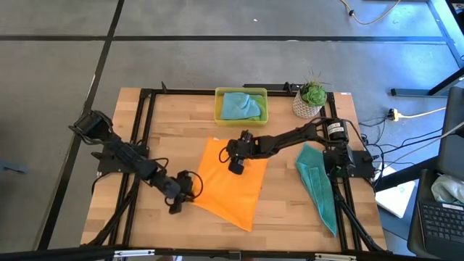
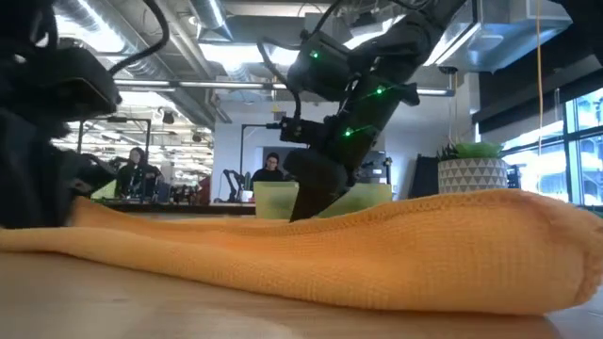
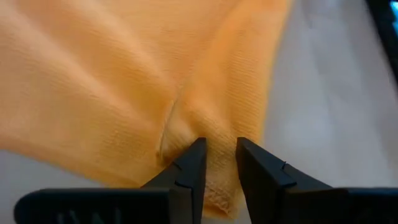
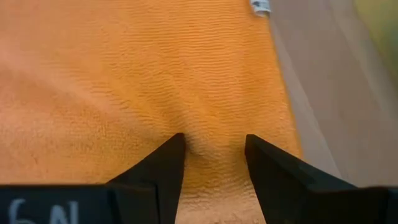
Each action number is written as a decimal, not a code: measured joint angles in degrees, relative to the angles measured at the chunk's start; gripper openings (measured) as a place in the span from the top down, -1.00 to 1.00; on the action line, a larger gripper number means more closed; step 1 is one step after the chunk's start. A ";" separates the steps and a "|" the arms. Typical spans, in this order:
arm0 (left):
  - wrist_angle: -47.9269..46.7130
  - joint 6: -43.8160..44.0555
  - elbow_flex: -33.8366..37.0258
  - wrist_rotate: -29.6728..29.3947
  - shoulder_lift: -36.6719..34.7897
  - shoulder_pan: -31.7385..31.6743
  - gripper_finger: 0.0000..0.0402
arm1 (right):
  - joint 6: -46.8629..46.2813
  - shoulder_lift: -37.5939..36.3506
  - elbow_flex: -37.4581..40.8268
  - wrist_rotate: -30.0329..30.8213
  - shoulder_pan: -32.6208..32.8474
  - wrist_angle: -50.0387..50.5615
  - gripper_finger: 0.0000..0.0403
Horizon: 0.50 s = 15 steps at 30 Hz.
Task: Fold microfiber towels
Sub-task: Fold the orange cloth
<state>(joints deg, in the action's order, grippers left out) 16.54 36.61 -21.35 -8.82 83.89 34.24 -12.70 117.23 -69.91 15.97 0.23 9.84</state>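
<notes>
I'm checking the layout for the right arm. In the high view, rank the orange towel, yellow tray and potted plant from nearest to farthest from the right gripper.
From the right gripper:
1. Orange towel, directly under it at table centre.
2. Yellow tray, at the far edge.
3. Potted plant, far right corner.

Four soft microfiber towels are counted: one orange (image 1: 230,185), one teal (image 1: 317,185) (image 1: 240,106), one light blue, one green. One yellow translucent rectangular tray (image 1: 241,91) and one potted green plant (image 1: 310,100) are seen.
</notes>
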 joint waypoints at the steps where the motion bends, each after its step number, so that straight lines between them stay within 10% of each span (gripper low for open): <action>1: 0.00 -0.15 -0.31 0.86 0.02 0.41 0.58 | 0.71 0.00 0.00 0.02 0.02 -0.03 0.14; 15: -4.84 -13.98 -6.16 -0.11 -0.69 -0.48 0.58 | -3.56 -8.09 -0.74 -2.08 11.66 6.94 0.14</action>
<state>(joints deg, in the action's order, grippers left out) 11.70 22.63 -27.50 -8.93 83.20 33.77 -16.26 109.14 -70.65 13.89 11.89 16.78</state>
